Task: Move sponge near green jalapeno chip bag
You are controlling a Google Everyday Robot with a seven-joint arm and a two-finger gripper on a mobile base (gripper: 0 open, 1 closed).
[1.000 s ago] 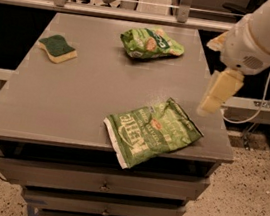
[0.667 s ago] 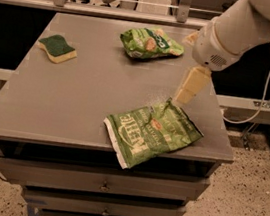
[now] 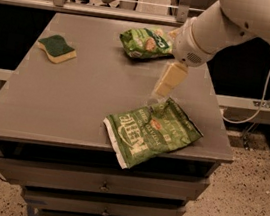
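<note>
The sponge [image 3: 57, 48], dark green on top over a pale yellow body, lies at the table's far left. The green jalapeno chip bag [image 3: 152, 131], flat and light green with white lettering, lies at the front right, its white seam hanging over the front edge. My gripper [image 3: 168, 80] hangs from the white arm that comes in from the upper right. It is above the table's right middle, just beyond the chip bag's far end and far right of the sponge. It holds nothing that I can see.
A smaller puffy green bag [image 3: 145, 43] with a yellow-orange picture lies at the back of the grey table [image 3: 86, 97], right behind the arm. Drawers sit under the table's front edge. A cable [image 3: 266, 94] hangs at the right.
The arm has swung left, from beyond the table's right edge to over the table's right middle. The gripper now hangs just beyond the chip bag. The sponge and both bags have not moved.
</note>
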